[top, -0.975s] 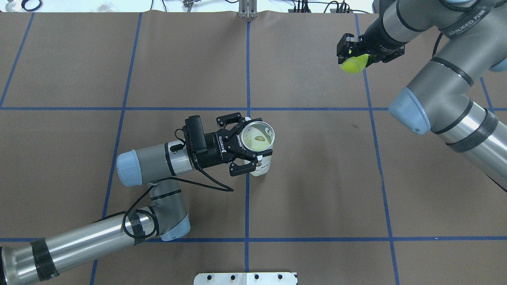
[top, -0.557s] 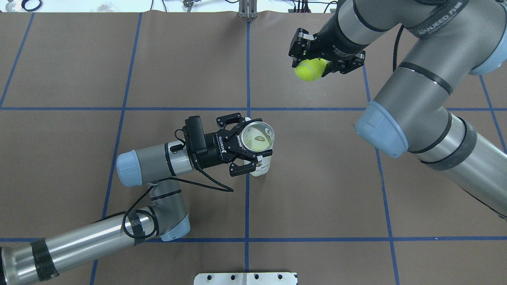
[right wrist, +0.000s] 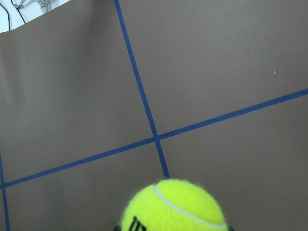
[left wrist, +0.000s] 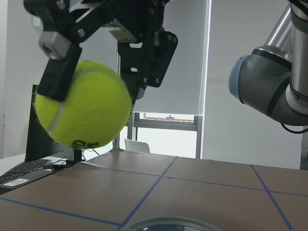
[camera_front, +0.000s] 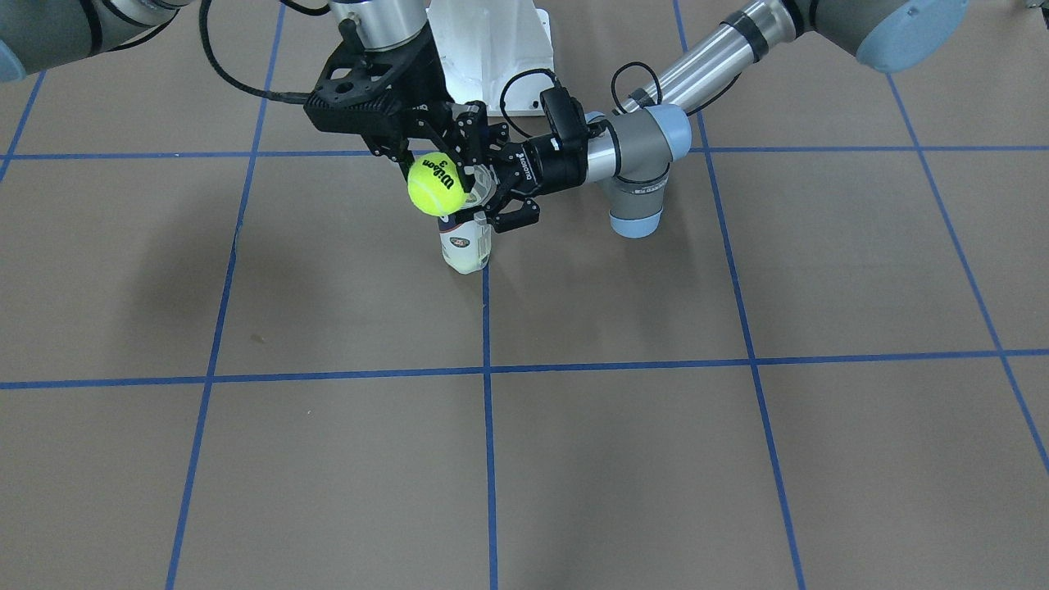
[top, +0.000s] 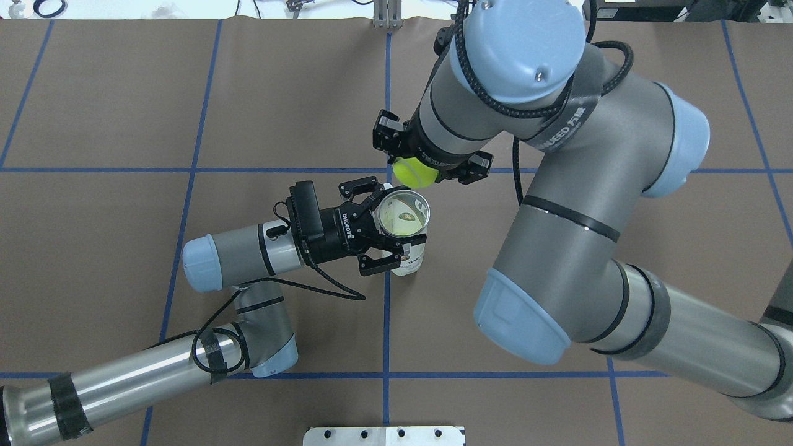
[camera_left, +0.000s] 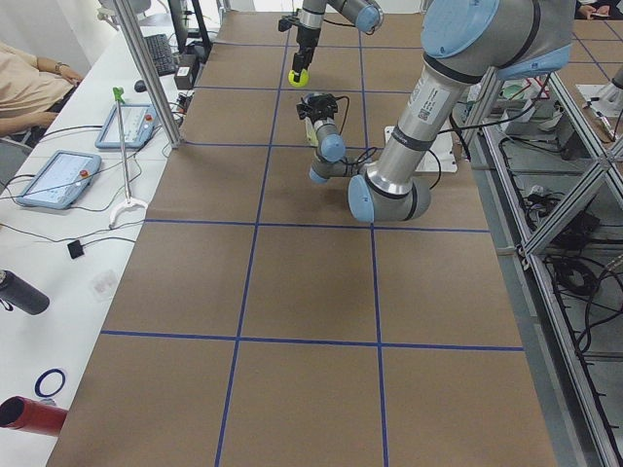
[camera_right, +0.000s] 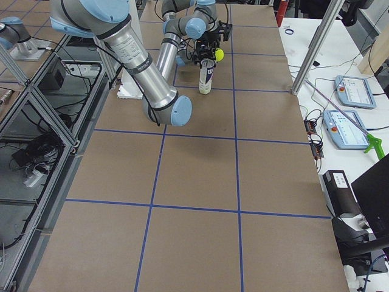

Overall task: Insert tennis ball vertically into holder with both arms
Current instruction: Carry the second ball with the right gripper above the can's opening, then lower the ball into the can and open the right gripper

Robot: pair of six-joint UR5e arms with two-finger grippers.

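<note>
The holder [top: 410, 263], a clear tube with a white and navy label, stands upright near the table's middle; its silver rim [top: 403, 193] faces up. A yellowish shape shows deep inside it. My left gripper [top: 396, 224] is shut around the tube's upper part, also seen in the front view [camera_front: 496, 197]. My right gripper [top: 414, 166] is shut on a yellow tennis ball [top: 414, 176] and holds it above the table, just beyond the rim's far edge, not over the opening. The ball shows in the front view [camera_front: 437, 184] and both wrist views [left wrist: 84, 110] [right wrist: 175, 207].
The brown table has blue tape lines [top: 386, 93]. A white metal pedestal base [top: 384, 435] sits at the near edge by the robot. My right arm's large elbow [top: 557, 248] hangs over the table right of the tube. Tablets [camera_left: 58, 180] lie on a side bench.
My right arm has swung left and nearer with the ball, from the far right corner to just beside the tube's rim. The left arm and the tube have not moved.
</note>
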